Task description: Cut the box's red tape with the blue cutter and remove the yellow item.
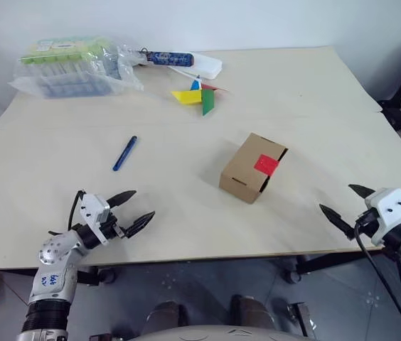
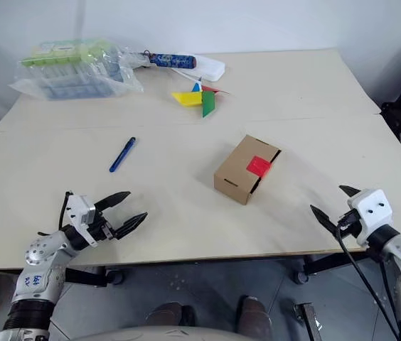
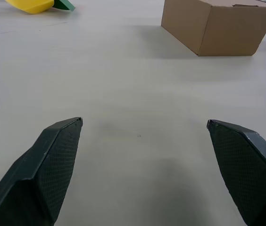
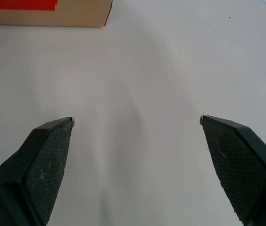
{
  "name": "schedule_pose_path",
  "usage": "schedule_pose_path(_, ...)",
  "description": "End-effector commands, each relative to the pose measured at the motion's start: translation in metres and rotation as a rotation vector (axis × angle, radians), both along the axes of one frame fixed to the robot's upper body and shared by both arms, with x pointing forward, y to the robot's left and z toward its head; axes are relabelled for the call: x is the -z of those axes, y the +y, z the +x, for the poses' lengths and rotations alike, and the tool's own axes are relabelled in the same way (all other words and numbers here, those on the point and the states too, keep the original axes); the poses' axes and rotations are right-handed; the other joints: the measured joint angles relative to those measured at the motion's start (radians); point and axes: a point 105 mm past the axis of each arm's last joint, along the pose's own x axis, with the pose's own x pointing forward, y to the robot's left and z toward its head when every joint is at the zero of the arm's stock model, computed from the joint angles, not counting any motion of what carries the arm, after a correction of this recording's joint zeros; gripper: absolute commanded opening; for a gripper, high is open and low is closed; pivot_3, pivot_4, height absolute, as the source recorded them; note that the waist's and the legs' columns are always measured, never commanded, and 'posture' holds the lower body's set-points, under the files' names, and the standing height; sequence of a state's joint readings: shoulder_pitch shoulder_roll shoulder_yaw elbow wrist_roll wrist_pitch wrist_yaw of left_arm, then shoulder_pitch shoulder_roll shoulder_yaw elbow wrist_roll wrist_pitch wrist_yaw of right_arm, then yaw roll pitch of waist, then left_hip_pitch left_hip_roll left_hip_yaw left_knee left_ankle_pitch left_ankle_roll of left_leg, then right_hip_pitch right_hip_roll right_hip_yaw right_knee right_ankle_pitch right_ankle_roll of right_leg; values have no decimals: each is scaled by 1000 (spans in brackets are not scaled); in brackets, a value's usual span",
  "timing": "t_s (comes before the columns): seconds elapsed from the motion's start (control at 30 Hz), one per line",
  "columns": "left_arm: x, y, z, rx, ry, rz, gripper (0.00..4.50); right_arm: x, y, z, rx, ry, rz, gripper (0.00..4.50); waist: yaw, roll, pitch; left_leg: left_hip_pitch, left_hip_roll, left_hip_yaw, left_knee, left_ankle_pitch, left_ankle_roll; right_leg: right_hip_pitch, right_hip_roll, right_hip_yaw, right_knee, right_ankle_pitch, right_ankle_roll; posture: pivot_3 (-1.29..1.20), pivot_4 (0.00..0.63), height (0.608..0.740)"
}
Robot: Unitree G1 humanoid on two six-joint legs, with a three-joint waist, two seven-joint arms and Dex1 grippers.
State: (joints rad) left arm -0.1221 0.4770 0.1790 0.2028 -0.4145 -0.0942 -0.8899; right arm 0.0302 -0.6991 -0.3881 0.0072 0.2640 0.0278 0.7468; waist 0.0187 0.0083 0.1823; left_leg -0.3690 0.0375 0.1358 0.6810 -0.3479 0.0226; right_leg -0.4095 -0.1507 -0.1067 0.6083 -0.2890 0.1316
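Nearest the front edge of the worktop [image 1: 314,92], both pincers are hovering low with nothing in them. Left pincer [image 1: 134,210] is standing wide, fingers spread, pointing toward the middle. Right pincer [image 1: 344,204] is likewise standing wide, near the right front edge.

Clutter is sitting along the far side: a clear plastic package [image 1: 72,67] with a green label at far left, a dark-blue patterned tube [image 1: 168,57] with a white end beside it, and a paper pinwheel [image 1: 199,96] just in front of those. Nothing is lying between either pincer and the box.

Box [image 1: 252,168] is resting near the worktop's centre, brown corrugated card, flaps closed, turned at an angle. Red tape [image 1: 265,165] is showing as a small bright square on its top, over the edge. Blue cutter [image 1: 124,153] is lying flat, well apart to the box's left, beyond the left pincer.

Left wrist view is catching the box's plain sides [image 3: 218,28] and a pinwheel corner; right wrist view is catching the taped face [image 4: 24,4].
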Motion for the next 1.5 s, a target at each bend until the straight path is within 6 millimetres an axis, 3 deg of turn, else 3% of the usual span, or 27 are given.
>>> schedule_pose_path(0.03, 4, 2, 4, -40, 29, 2, 4488, -12, -2, 0, 11, -24, -6, 4500, 2, 0, 0, 0, 0, 0, 0, 0, 0, 0, 0, 0, 0, 0, 0, 0, 150, 740)
schedule_pose_path(0.23, -1, -1, 7, -40, 37, 9, 4488, -18, 2, -3, 36, -27, 36, 4500, 3, 0, 0, 0, 0, 0, 0, 0, 0, 0, 0, 0, 1, 0, 0, 0, 150, 740)
schedule_pose_path(0.43, -16, -35, 21, 78, 20, 43, 4488, -30, 9, -6, 81, -49, 26, 4500, 8, 0, 0, -1, -2, -1, 1, 0, 1, 0, 0, 0, 2, 0, 0, 0, 150, 740)
schedule_pose_path(0.47, -19, -39, 25, 90, 0, 55, 4497, -32, 10, -6, 87, -56, 14, 4316, 8, 0, 0, -2, -4, -1, 2, 0, 1, 0, 0, 0, 1, 0, 0, 0, 150, 740)
schedule_pose_path(0.57, -27, -44, 43, 32, -42, 61, 3892, -32, 17, -8, 86, -44, 30, 3549, 5, -1, 0, -2, -5, -1, 2, 0, 0, 0, 0, 0, 1, 0, 0, 0, 150, 740)
schedule_pose_path(0.9, -36, -98, 94, 138, -23, 64, 792, -18, 40, 1, 151, 54, 13, 90, 5, -7, 0, -3, -6, 0, 2, 0, 1, 0, 1, -1, 0, 1, 1, 0, 150, 740)
schedule_pose_path(1.0, -39, -112, 104, 171, -16, 55, 30, -18, 49, 10, 159, 53, 24, 0, 4, -9, 0, -4, -6, 0, 2, 0, 1, 0, 1, -1, -1, 1, 1, 0, 150, 740)
schedule_pose_path(1.17, -45, -132, 112, 227, -7, 40, 30, -15, 61, 34, 164, 72, 43, 0, 0, -10, 1, -6, -6, 5, 2, 0, 1, -1, 1, -4, -2, 1, 2, 0, 150, 740)
schedule_pose_path(1.3, -48, -151, 103, 351, -22, 45, 30, -18, 80, 70, 111, 75, 32, 0, -16, -12, 1, -7, -6, 6, 3, 1, 2, -1, 1, -4, -2, 1, 2, 0, 150, 740)
schedule_pose_path(1.5, -47, -167, 92, 458, 15, 31, 30, -24, 100, 101, 36, 92, 26, 0, -22, -12, 1, -9, -6, 3, 2, 1, 2, -2, 1, -7, -1, 2, 4, 0, 150, 740)
